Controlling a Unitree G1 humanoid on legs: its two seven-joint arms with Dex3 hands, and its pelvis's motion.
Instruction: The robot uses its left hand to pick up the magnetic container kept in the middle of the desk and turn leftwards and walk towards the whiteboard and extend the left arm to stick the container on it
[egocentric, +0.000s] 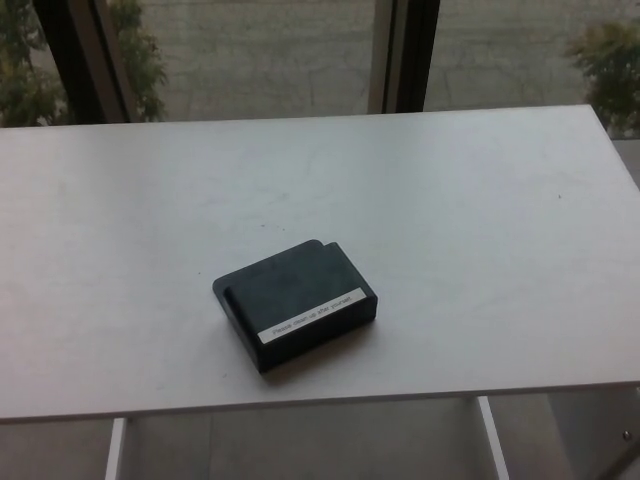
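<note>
Head view looks down on the white desk (480, 200), and the magnetic container (295, 300) lies flat on it, a dark boxy thing a little towards the near edge and roughly midway across, turned at a slant, with a pale label strip (312, 316) running along its near side. No part of the robot shows, neither arm nor hand, so whether the left hand is spread or closed I can't tell, and how far it sits from the container is anybody's guess from here. By my reading we're right at the start: the pick-up hasn't begun and the container is untouched. What's called for next is the left arm coming in from picture left, fingers apart, lining up with that slanted body and closing across its sides. With bare desk all around it, nothing crowds the approach.
</note>
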